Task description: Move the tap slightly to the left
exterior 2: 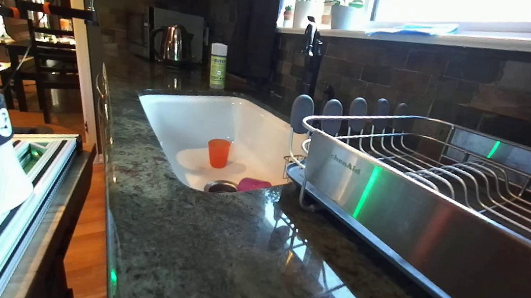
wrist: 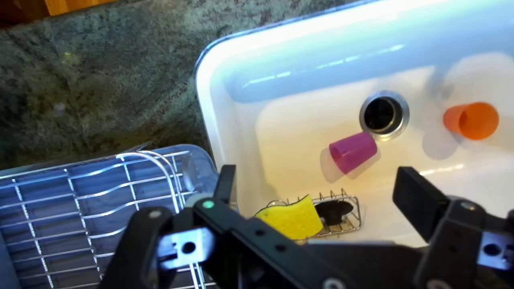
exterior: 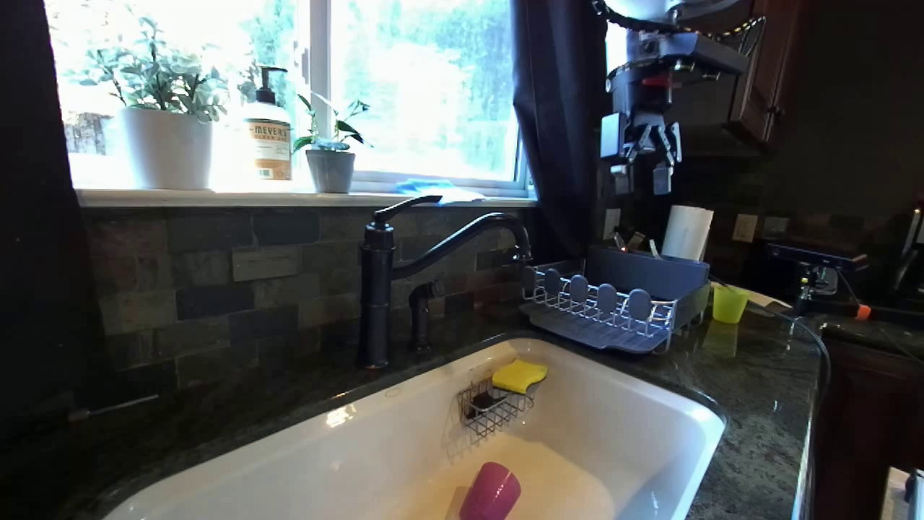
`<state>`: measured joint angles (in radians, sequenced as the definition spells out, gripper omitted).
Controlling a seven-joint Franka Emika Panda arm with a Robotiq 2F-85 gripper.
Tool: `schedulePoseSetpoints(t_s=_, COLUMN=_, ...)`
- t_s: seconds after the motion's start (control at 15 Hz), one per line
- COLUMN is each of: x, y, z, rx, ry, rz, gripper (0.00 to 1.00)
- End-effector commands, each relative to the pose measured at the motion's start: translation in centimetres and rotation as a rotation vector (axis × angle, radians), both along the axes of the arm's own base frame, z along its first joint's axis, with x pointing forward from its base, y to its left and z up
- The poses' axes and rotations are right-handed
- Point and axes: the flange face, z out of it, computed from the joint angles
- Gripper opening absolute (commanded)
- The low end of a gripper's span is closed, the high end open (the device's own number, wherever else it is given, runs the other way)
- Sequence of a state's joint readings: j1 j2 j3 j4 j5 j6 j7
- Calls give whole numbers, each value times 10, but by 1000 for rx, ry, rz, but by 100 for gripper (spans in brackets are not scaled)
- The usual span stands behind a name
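Note:
The tap [exterior: 375,303] is dark metal and stands upright behind the sink in an exterior view. Its arched spout reaches right toward the dish rack, and its lever on top points up and right. It shows nearly end-on in an exterior view [exterior 2: 311,68]. I cannot make it out in the wrist view. My gripper [exterior: 641,177] hangs fingers down, up and to the right of the tap, apart from it. In the wrist view the gripper [wrist: 319,178] is open, with nothing between its widely spaced fingers; the sink and sponge lie below.
The white sink [exterior: 696,448] holds a pink cup [wrist: 353,151], an orange cup [wrist: 480,120] and a wire caddy with a yellow sponge [wrist: 293,218]. A dish rack [exterior 2: 341,161] stands beside it. A dark sprayer [exterior: 420,318] stands beside the tap. Pots and a soap bottle [exterior: 267,137] line the sill.

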<state>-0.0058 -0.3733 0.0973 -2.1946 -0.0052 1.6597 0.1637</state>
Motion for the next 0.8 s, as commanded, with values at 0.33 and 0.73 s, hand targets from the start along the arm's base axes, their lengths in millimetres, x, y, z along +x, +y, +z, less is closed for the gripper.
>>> schedulePoseSetpoints(t_s=0.33, x=-16, y=-27, z=51, rx=47, ry=115, rz=245, gripper=100)
schedulePoseSetpoints(t_s=0.73, x=-14, y=-5, z=48, rx=-71, ry=86, rz=445, gripper=100)
